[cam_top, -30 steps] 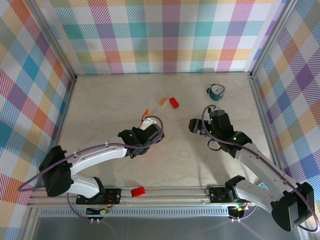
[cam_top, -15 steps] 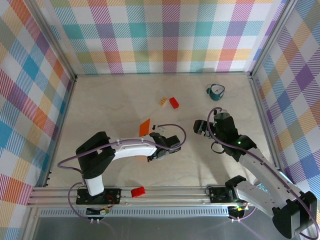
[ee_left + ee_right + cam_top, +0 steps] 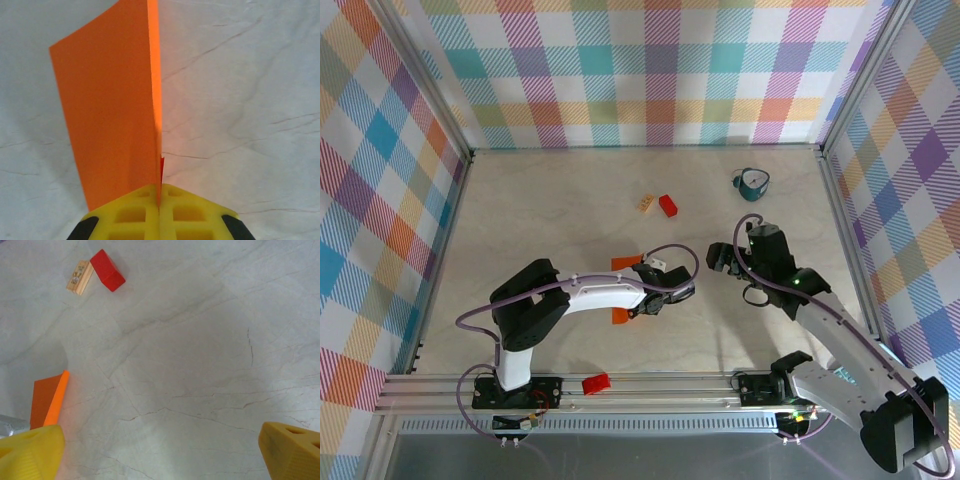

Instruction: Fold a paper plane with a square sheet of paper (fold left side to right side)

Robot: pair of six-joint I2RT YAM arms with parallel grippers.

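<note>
The square sheet of paper (image 3: 110,100) is bright orange and stands on edge, folded over, pinched between the yellow fingers of my left gripper (image 3: 160,202), which is shut on it. From above, the paper (image 3: 624,263) shows on both sides of the left forearm, which hides its middle; the left gripper (image 3: 646,297) sits over it near the table's centre. My right gripper (image 3: 718,259) hovers open to the right of the paper, apart from it. In the right wrist view the right gripper (image 3: 160,457) holds nothing, and the paper (image 3: 48,400) lies at the lower left.
A small red block (image 3: 668,205) and a small tan block (image 3: 647,204) lie side by side behind the paper, the red block (image 3: 107,270) also near the top of the right wrist view. A teal clock (image 3: 752,182) stands at the back right. A red piece (image 3: 595,383) sits on the front rail.
My left arm has swung to the right and nearer, carrying the orange paper with it. The right gripper has drifted slightly right.
</note>
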